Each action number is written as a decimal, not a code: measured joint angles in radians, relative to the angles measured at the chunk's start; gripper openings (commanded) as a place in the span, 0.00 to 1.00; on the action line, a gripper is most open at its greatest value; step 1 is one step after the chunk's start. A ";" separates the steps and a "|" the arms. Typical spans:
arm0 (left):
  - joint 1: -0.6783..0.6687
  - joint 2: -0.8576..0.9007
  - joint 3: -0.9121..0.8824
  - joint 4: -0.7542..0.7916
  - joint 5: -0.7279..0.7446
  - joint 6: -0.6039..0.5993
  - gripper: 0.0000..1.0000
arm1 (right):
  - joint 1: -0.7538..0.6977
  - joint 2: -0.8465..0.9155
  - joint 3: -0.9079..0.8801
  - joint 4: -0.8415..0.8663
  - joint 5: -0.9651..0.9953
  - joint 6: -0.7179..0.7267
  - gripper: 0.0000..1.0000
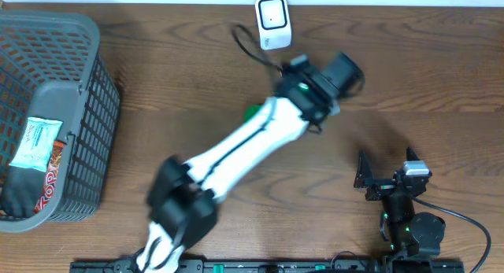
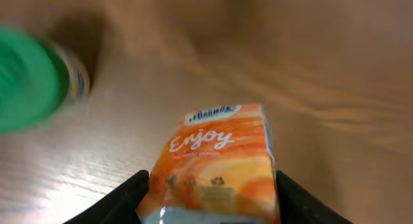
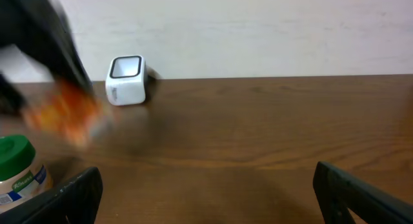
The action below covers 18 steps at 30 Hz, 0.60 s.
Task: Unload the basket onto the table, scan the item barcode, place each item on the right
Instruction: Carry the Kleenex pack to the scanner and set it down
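Left gripper [image 2: 213, 197] clamps orange packet [image 2: 217, 156] near white scanner [image 1: 272, 21]; right gripper [image 3: 206, 179] spread wide.

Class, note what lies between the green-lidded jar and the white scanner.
The orange packet, held by the left claw, shows between jar and scanner in the right wrist view.

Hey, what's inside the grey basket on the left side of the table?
Inside the grey basket lie a white-and-teal pouch and a red packet with white markings. Anything beneath them is covered and cannot be seen.
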 measured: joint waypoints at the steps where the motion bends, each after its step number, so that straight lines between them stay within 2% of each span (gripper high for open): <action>1: -0.008 0.045 -0.003 -0.011 -0.006 -0.045 0.58 | 0.000 0.000 0.000 0.000 0.000 0.000 0.99; 8: -0.019 0.181 -0.012 -0.014 -0.024 -0.228 0.57 | 0.000 0.000 0.000 0.000 0.000 0.000 0.99; 13: -0.024 0.182 -0.011 0.005 -0.025 -0.270 0.57 | 0.000 0.000 0.000 0.000 0.000 0.000 0.99; 18: -0.033 0.182 -0.011 0.005 -0.057 -0.261 0.58 | 0.000 0.000 0.000 0.000 0.000 0.000 0.99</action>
